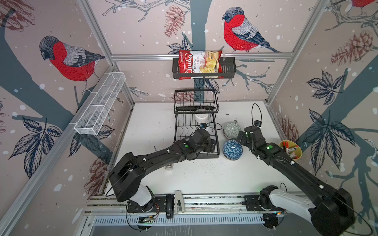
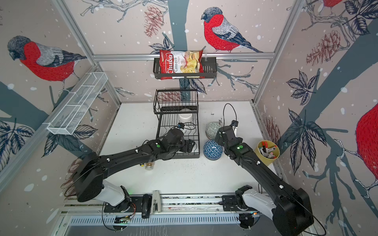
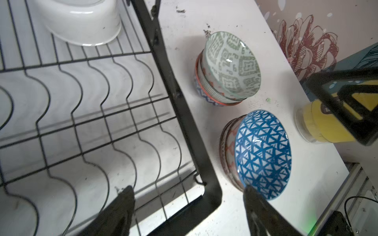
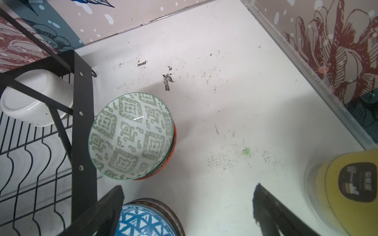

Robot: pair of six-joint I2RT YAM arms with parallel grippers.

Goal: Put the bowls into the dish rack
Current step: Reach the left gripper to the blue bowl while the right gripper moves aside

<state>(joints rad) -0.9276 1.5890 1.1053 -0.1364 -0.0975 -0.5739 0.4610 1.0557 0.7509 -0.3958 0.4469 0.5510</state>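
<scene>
The black dish rack [image 1: 208, 157] stands mid-table, and a plain white bowl [image 1: 201, 118] lies on its lower grid under the upper basket. To its right are two stacks of bowls, a grey-green patterned bowl [image 1: 232, 129] topping the far one and a blue triangle-patterned bowl [image 1: 232, 149] topping the near one. My left gripper [image 3: 189, 196] is open and empty, hovering astride the rack's near right corner [image 3: 212, 196], one finger close to the blue bowl [image 3: 263, 151]. My right gripper [image 4: 188, 189] is open and empty above the table, just right of the two bowl stacks.
A yellow pot of markers [image 1: 290, 151] stands right of the right arm, near the side wall. A small jar [image 2: 149, 164] sits on the table under the left arm. On the walls hang a black basket with a chips bag [image 1: 204, 67] and a white mesh shelf [image 1: 100, 106].
</scene>
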